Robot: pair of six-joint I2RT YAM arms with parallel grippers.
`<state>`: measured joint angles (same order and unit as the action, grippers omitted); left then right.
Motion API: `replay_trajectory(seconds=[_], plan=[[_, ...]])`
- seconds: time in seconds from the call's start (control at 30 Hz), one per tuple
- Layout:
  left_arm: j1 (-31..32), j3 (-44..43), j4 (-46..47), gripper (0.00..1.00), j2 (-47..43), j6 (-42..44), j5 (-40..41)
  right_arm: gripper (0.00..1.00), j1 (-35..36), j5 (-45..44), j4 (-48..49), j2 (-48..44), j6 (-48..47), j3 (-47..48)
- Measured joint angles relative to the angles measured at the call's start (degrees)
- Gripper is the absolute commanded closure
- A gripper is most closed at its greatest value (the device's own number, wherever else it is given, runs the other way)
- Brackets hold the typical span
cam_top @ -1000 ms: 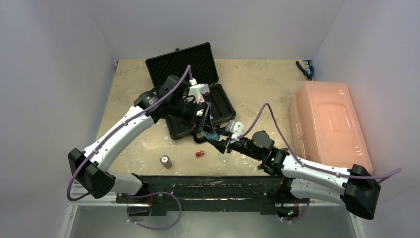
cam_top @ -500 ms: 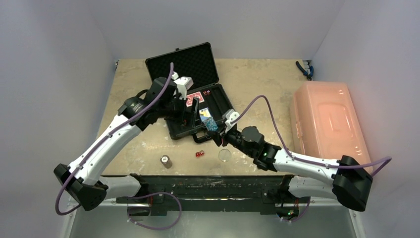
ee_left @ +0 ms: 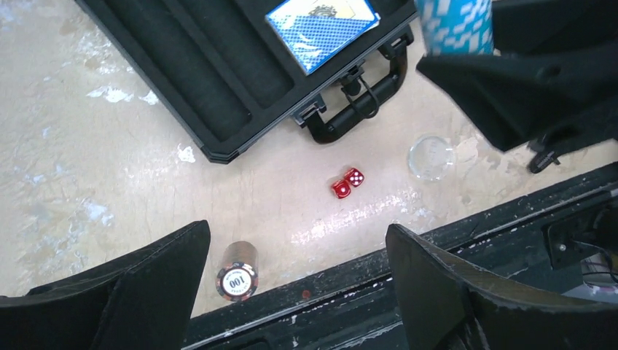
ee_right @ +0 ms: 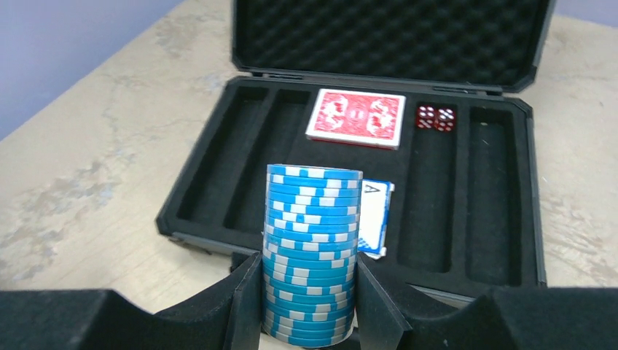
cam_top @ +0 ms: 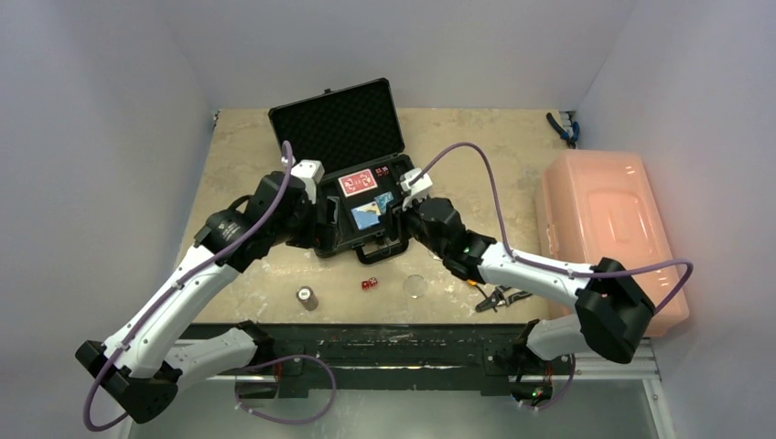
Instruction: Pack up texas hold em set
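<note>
Two hands hover at the open black hard briefcase (cam_top: 339, 117): the right hand (ee_right: 310, 306) is clamped on a stack of light-blue chips (ee_right: 313, 219) above its near edge; the left hand (ee_left: 295, 240), fingers apart, hangs over the briefcase's near-left corner, left of two red dice (ee_left: 347, 182) on the beige counter (ee_left: 109, 146).
</note>
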<state>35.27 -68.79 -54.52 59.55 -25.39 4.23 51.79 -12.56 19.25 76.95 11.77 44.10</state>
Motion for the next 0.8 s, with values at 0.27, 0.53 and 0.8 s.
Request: replay_trajectory(seconds=[0.27, 0.53, 0.8], plan=[[0.0, 5.4, 0.1, 0.1, -2.6, -1.0, 2.6, 1.0, -5.9, 1.6, -7.7, 8.2, 2.9, 8.9], [0.0, 9.0, 0.6, 0.11, -2.5, -1.0, 3.3, 1.0, -8.5, 4.0, -14.1, 16.6, 4.9, 17.8], [0.0, 11.9, 1.4, 0.11, -2.5, -1.5, 3.8, 1.0, -11.0, 5.7, -19.7, 24.0, 5.7, 24.3]])
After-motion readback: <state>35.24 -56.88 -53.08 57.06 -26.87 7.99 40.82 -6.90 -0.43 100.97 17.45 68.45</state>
